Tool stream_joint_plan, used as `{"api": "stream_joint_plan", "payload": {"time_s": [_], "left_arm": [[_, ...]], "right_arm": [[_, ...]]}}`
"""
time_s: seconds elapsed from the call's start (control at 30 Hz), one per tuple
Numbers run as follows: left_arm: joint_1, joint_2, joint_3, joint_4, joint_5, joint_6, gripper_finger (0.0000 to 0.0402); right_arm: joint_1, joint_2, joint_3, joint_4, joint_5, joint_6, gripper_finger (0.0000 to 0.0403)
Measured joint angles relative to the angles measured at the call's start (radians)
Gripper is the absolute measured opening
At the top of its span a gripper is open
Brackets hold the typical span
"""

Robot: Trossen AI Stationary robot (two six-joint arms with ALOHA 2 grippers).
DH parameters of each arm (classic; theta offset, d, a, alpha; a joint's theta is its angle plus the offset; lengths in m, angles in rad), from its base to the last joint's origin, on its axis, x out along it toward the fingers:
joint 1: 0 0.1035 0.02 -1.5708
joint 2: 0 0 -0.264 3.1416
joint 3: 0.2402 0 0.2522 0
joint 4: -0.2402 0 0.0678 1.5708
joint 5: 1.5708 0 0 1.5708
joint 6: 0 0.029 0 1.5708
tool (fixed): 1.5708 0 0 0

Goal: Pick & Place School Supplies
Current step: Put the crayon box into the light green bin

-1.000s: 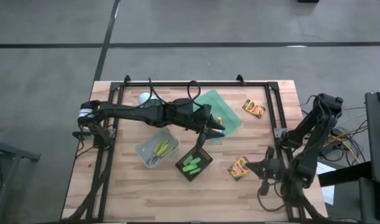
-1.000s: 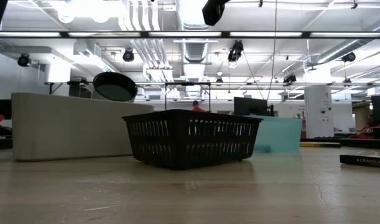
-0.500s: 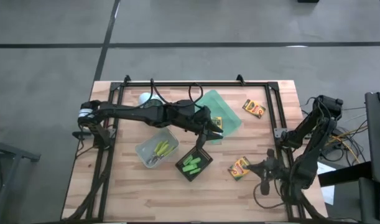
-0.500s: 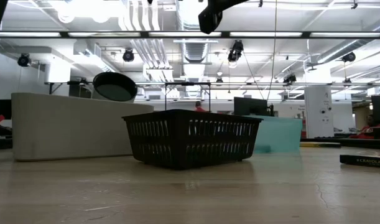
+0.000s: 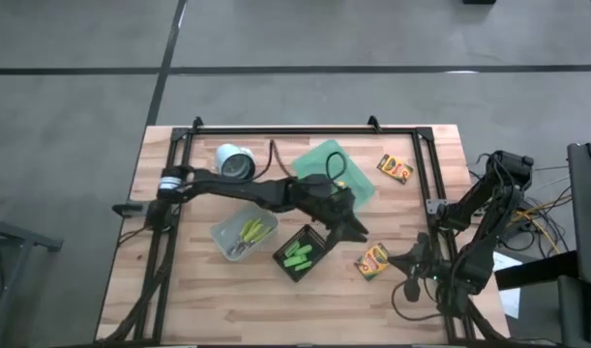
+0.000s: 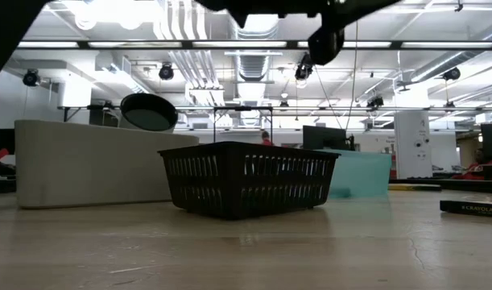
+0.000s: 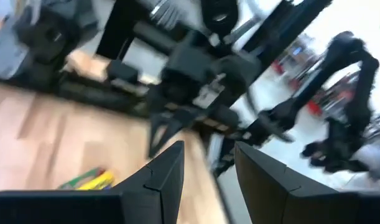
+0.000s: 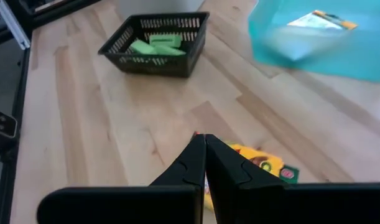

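My left gripper (image 5: 358,232) is open and holds nothing. It hangs above the table between the black basket (image 5: 300,253) of green markers (image 8: 155,43) and a crayon box (image 5: 372,259) that lies flat on the wood. In the left wrist view, that crayon box (image 7: 90,180) lies ahead of the left gripper (image 7: 208,149). My right gripper (image 5: 407,263) is shut and stands just right of the same box (image 8: 264,165), apart from it. A second crayon box (image 5: 395,168) lies near the far right corner. A third (image 8: 320,20) rests in the green tray (image 5: 324,159). The scissors (image 5: 249,232) lie in the clear bin.
A white cup (image 5: 235,161) stands at the far left, beside the left arm. A black frame (image 5: 276,130) runs around the table's edges. Bare wood lies along the near edge, below the basket and the bin (image 5: 227,237).
My left arm has swung from above the tray and basket toward the table's right and near side, reaching farther out, so its gripper now hangs close to the crayon box beside my right gripper. The cup, formerly half covered by the arm, now shows.
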Motion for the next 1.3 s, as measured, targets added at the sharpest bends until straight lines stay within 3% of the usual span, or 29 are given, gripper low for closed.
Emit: {"api": "stream_joint_plan", "payload": {"time_s": [0.23,0.5,0.83,1.0,1.17,1.3], "left_arm": [[0.000,0.136,0.352,-0.498,-0.004,0.059,0.0147],[0.022,0.277,0.576,-0.557,0.138,-0.075,0.0147],[0.015,0.390,0.597,-0.551,0.147,-0.190,0.0147],[0.008,0.400,0.597,-0.512,0.139,-0.215,0.0147],[0.004,0.402,0.584,-0.487,0.091,-0.140,0.0147],[-0.011,0.391,0.584,-0.446,-0.026,0.022,0.0147]], "right_arm": [[0.008,0.095,0.000,0.097,-0.010,0.009,0.0008],[0.004,0.182,0.006,0.139,-0.010,0.038,0.0008],[0.004,0.265,0.011,0.216,-0.013,0.041,0.0008],[0.003,0.282,0.011,0.221,-0.071,0.041,0.0008],[0.003,0.283,0.007,0.234,-0.079,0.041,0.0008],[-0.008,0.275,0.005,0.247,-0.134,0.041,0.0008]]}}
